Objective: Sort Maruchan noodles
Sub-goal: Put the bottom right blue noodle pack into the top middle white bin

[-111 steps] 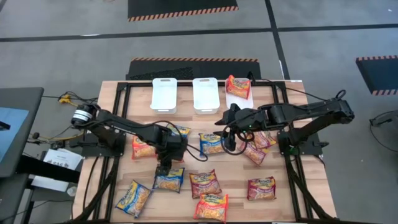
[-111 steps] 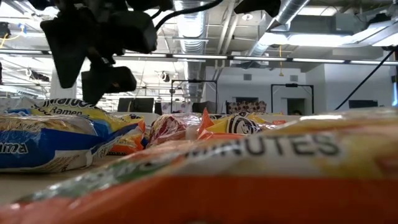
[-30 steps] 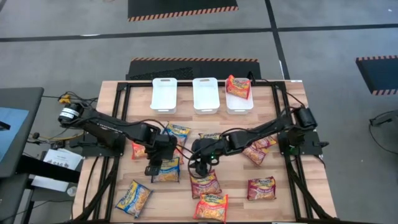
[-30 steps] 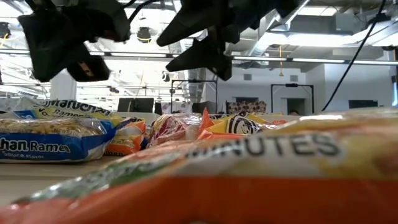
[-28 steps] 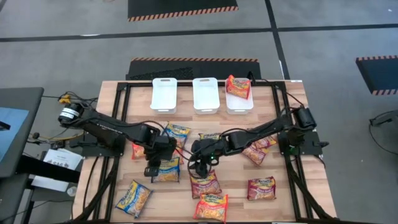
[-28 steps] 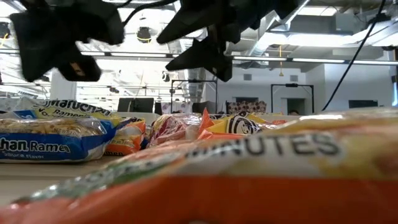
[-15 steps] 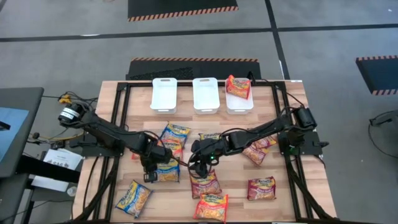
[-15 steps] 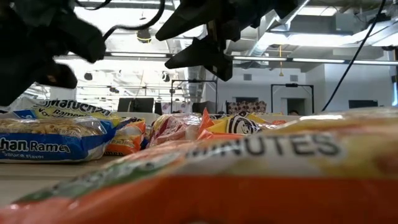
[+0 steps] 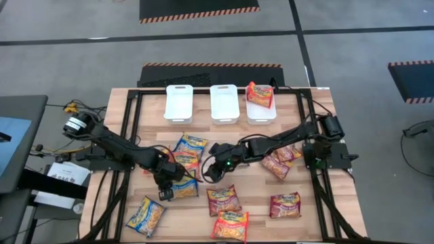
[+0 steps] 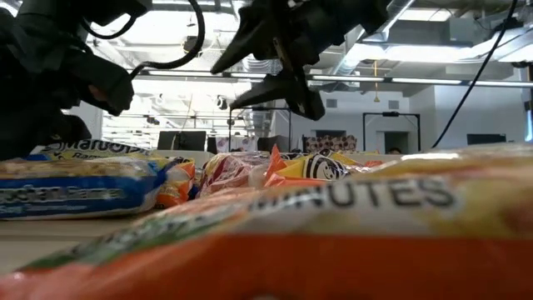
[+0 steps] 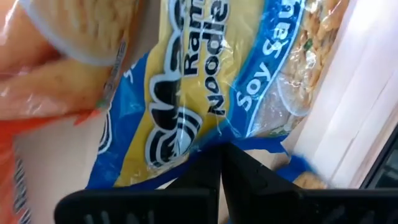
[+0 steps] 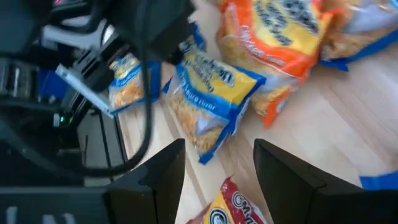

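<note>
Several glossy, crinkled flat noodle packets lie scattered mid-table. Left gripper, fingers pressed together, pinches a blue packet by its edge, having slid nearer. Right gripper hovers beside, fingers apart, swung lower and to the left.

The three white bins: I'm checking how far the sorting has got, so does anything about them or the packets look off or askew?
Only the right bin holds anything: one orange packet lying tilted across its rim rather than flat inside. The left bin and middle bin are bare. The other packets lie scattered at odd angles on the table.
</note>
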